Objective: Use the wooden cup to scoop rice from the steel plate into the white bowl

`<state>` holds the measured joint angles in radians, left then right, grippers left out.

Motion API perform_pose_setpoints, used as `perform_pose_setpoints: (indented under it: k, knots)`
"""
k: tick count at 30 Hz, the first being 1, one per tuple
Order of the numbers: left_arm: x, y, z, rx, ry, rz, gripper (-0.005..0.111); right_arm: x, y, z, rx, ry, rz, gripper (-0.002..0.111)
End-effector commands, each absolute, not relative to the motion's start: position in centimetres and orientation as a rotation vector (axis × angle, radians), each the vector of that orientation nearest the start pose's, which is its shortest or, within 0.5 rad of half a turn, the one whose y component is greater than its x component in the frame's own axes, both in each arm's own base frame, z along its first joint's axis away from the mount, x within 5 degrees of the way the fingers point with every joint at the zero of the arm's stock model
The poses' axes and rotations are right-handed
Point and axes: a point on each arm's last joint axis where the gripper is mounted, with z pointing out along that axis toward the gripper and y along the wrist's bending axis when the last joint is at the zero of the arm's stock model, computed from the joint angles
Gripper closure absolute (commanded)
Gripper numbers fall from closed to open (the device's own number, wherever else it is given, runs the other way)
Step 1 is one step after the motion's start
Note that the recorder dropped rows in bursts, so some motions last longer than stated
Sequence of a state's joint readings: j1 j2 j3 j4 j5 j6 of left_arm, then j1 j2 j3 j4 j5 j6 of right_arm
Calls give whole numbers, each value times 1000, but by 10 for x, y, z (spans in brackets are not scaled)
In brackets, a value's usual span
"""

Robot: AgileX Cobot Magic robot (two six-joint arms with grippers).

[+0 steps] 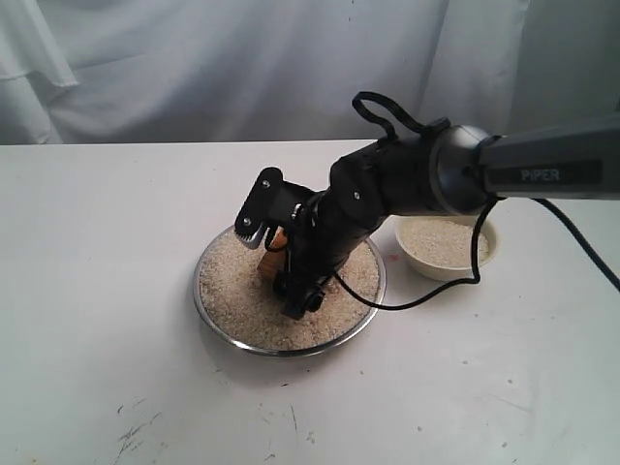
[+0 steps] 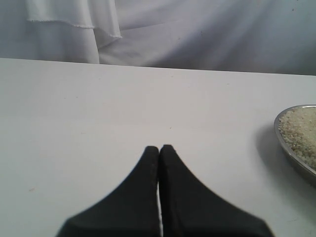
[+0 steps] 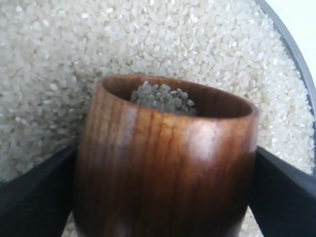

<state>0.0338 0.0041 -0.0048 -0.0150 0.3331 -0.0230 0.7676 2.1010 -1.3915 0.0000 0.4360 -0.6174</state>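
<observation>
In the exterior view the right arm reaches in from the right, and the right gripper [image 1: 281, 257] is down over the steel plate [image 1: 291, 351], which sits near the middle of the white table [image 1: 97, 291]. The plate is covered by a layer of rice [image 1: 237, 291]. Only a sliver of the wooden cup [image 1: 277, 240] shows between the black fingers, low over the grains on the plate's far side. The white bowl [image 1: 448, 266] stands just to the right of the plate, apart from it, with rice lying in it. A black cable [image 1: 426, 291] droops from the arm past the bowl's near edge. A pale cloth [image 1: 242, 68] hangs behind the table.

In the left wrist view the left gripper [image 2: 159, 148] has its two dark fingers pressed together with nothing between them, hanging over bare table. The rim of the plate [image 2: 289, 155], with rice heaped inside it, shows at the edge of this view.

In the right wrist view the cup [image 3: 168, 163] fills the frame, clamped between the fingers [image 3: 34, 197], one pressed against each side of its grained wall. A small heap of grains lies inside its dark mouth. The cup is surrounded by the rice on the plate, and the plate's rim [image 3: 292, 47] curves past beyond it
</observation>
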Motion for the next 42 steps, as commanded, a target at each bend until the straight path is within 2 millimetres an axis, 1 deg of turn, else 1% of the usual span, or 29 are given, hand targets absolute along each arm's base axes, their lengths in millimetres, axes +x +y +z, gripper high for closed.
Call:
perform_pose_setpoints:
  k: [1,8,15,20,23,24,26,28,30,31,38,39,42]
  knots:
    - [54,1,184,-58,1801,-8,107,316,309,136,-1624,2020,76,29]
    - [54,1,184,-58,1801,-8,107,319,309,131,-1452,2141,135,29]
    - [54,1,184,-58,1801,-8,107,323,303,130,-1285,2264,180,35]
    - [54,1,184,-58,1801,-8,107,322,302,129,-1275,2294,181,40]
    - [54,1,184,-58,1801,-8,107,320,301,128,-1284,2316,175,44]
    - [54,1,184,-58,1801,-8,107,320,301,128,-1286,2320,174,48]
    - [54,1,184,-58,1801,-8,107,320,301,128,-1286,2320,174,61]
    - [54,1,184,-58,1801,-8,107,320,301,128,-1308,2308,166,81]
    - [54,1,184,-58,1801,-8,107,320,302,130,-1370,2258,139,103]
    - [54,1,184,-58,1801,-8,107,319,303,134,-1404,2225,130,108]
    - [54,1,184,-58,1801,-8,107,318,300,173,-1507,2030,73,108]
    - [54,1,184,-58,1801,-8,107,318,299,181,-1545,1981,46,108]
    - [54,1,184,-58,1801,-8,107,316,296,191,-1684,1854,-41,108]
